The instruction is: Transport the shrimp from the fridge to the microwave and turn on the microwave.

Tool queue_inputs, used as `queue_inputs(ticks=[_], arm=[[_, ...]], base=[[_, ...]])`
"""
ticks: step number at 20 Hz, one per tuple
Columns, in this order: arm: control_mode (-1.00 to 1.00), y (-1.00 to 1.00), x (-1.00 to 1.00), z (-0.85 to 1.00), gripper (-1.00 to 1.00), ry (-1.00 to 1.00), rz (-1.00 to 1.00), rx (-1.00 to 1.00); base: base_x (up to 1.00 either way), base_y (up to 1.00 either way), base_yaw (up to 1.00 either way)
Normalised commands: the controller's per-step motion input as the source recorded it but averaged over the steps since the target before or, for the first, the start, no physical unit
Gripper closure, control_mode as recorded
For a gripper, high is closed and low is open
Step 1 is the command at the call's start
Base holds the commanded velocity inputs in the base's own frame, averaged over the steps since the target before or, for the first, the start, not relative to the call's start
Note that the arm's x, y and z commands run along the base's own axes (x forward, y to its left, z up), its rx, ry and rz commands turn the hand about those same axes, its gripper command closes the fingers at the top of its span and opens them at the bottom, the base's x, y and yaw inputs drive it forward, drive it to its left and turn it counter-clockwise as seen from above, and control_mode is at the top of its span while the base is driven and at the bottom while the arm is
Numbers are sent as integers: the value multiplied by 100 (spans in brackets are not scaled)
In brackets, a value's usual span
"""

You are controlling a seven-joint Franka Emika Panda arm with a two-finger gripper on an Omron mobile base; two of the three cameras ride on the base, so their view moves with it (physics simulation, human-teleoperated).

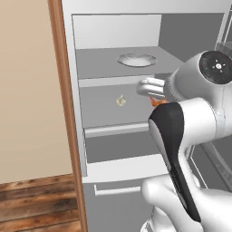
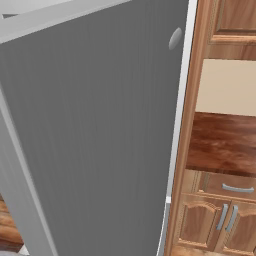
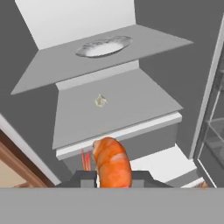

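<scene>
Wood cabinets (image 2: 220,220) and a brown counter (image 2: 222,142) stand to the right of the big grey fridge door (image 2: 95,130), which swings wide open in the right base view. Beside a brown wood post (image 1: 63,113), the open fridge (image 1: 118,27) shows flat grey shelves stacked one above the other. A white arm (image 1: 195,118) reaches in front of the shelves from the lower right of the left base view. On the top shelf sits a shallow pale bowl (image 1: 137,59). On the shelf below it lies a small beige lump (image 1: 120,100), all alone. The tool (image 3: 113,177) is pinching the shrimp (image 3: 112,162) between its two dark tips. The shrimp sits right in the middle of the tool and sticks up past the tips, curled and orange. It hangs in the air in front of the shelf edges, near the lump's shelf but not touching it. In the left base view a bit of orange peeks out under the hand.
</scene>
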Motion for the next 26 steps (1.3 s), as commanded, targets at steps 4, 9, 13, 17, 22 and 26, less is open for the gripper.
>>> queue_inputs(ticks=[4, 9, 13, 17, 22, 26], arm=[[-100, 21, -35, -13, 100, 0, -15, 8], [-100, 44, -6, -20, 100, 0, -31, 1], [-100, 30, 1, -16, 100, 0, -23, 4], [-100, 10, 8, -13, 100, 0, -7, 0], [-100, 0, 2, -2, 100, 0, -1, 0], [-100, 0, 0, 0, 100, 0, 0, 0]], base=[[0, 0, 0], [0, 0, 0], [0, 0, 0], [0, 0, 0], [0, 0, 0], [0, 0, 0]])
